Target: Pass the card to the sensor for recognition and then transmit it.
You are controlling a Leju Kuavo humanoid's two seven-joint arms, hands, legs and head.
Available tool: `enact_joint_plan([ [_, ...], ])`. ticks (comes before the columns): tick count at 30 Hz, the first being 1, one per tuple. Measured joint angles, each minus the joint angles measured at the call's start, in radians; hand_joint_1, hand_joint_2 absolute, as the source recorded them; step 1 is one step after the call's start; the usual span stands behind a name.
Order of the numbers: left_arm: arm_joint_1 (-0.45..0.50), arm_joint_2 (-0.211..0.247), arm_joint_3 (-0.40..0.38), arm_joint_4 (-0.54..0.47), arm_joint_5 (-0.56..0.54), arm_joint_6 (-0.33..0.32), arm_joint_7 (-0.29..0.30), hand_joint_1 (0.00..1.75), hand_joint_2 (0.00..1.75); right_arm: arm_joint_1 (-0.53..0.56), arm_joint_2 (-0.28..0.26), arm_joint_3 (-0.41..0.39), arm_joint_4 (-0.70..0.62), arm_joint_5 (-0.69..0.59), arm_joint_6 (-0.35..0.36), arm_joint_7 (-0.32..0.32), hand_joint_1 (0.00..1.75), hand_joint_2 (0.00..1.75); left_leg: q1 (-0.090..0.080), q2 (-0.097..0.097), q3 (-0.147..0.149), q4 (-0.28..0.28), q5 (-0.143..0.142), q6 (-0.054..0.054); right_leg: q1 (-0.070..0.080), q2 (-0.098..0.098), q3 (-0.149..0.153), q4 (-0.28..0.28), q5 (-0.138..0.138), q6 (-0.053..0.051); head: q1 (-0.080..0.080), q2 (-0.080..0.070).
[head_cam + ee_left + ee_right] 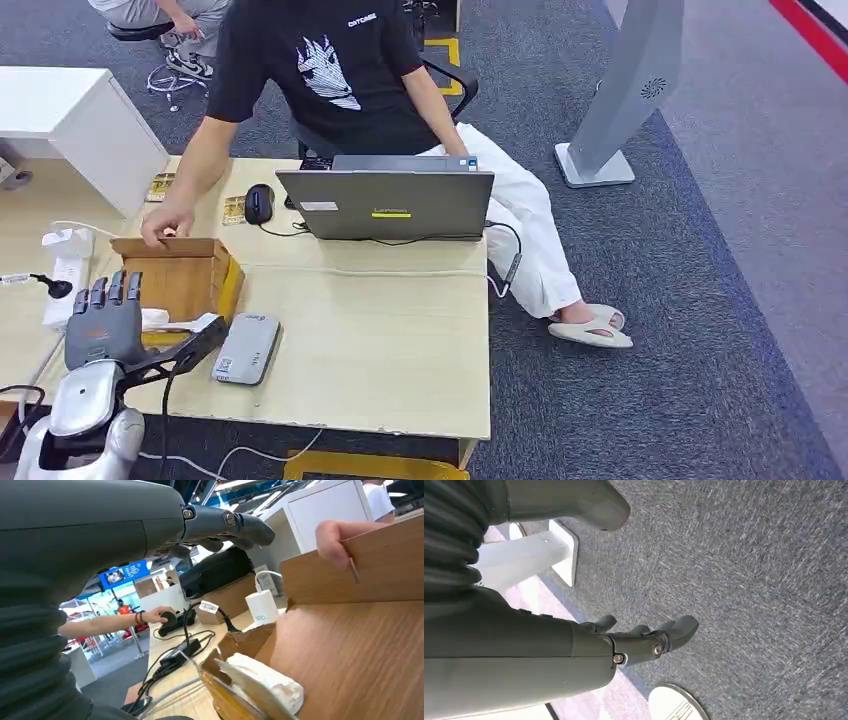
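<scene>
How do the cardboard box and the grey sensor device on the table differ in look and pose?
The cardboard box is brown and stands open at the top with raised walls, while the grey sensor device is a flat, closed slab with rounded corners. A person's hand rests on the box's far wall; nothing touches the device. Both sit side by side near the table's left end.

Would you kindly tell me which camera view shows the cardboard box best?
The head view: the whole cardboard box sits open on the table. The left wrist view gives a close look at its inner walls; the right wrist view faces carpet.
</scene>
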Motion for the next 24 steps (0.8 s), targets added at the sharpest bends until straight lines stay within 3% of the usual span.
enact_joint_plan([
  [5, -0.023, -0.012, 0.026, 0.019, 0.000, -0.001, -0.074, 0.00, 1.75, 0.000, 0.000, 0.000, 0.000, 0.000, -0.005, -0.001, 0.00, 1.75, 0.000, 0.000, 0.000, 0.000, 0.000, 0.000, 0.000, 0.000, 0.000, 0.000, 0.000, 0.000, 0.000, 0.000],
  [16, -0.063, -0.029, 0.043, 0.066, 0.000, 0.012, -0.119, 0.09, 1.75, 0.000, -0.002, 0.000, 0.005, 0.000, -0.017, -0.001, 0.00, 1.75, 0.000, 0.000, 0.000, 0.000, 0.000, 0.000, 0.000, 0.000, 0.000, 0.000, 0.000, 0.000, 0.000, 0.000],
  [18, -0.066, -0.032, 0.043, 0.071, 0.000, 0.012, -0.119, 0.31, 1.75, 0.000, -0.002, 0.000, 0.005, 0.000, -0.017, -0.001, 0.00, 1.75, 0.000, 0.000, 0.000, 0.000, 0.000, 0.000, 0.000, 0.000, 0.000, 0.000, 0.000, 0.000, 0.000, 0.000],
  [20, -0.068, -0.033, 0.043, 0.077, 0.000, 0.012, -0.123, 0.31, 1.75, 0.000, -0.002, 0.000, 0.005, 0.000, -0.017, -0.001, 0.00, 1.75, 0.000, 0.000, 0.000, 0.000, 0.000, 0.000, 0.000, 0.000, 0.000, 0.000, 0.000, 0.000, 0.000, 0.000],
  [22, -0.071, -0.036, 0.043, 0.082, 0.000, 0.015, -0.138, 0.58, 1.75, 0.000, -0.002, 0.000, 0.006, 0.000, -0.018, -0.001, 0.00, 1.75, 0.000, 0.000, 0.000, 0.000, 0.000, 0.000, 0.000, 0.000, 0.000, 0.000, 0.000, 0.000, 0.000, 0.000],
  [23, -0.073, -0.039, 0.043, 0.085, 0.000, 0.016, -0.153, 1.33, 1.75, -0.001, -0.002, 0.000, 0.007, 0.000, -0.019, -0.001, 0.00, 1.75, 0.000, 0.000, 0.000, 0.000, 0.000, 0.000, 0.000, 0.000, 0.000, 0.000, 0.000, 0.000, 0.000, 0.000],
  [24, -0.076, -0.042, 0.047, 0.087, 0.000, 0.017, -0.174, 1.64, 1.75, -0.001, -0.002, 0.000, 0.008, 0.000, -0.022, -0.001, 0.00, 1.75, 0.000, 0.000, 0.000, 0.000, 0.000, 0.000, 0.000, 0.000, 0.000, 0.000, 0.000, 0.000, 0.000, 0.000],
])
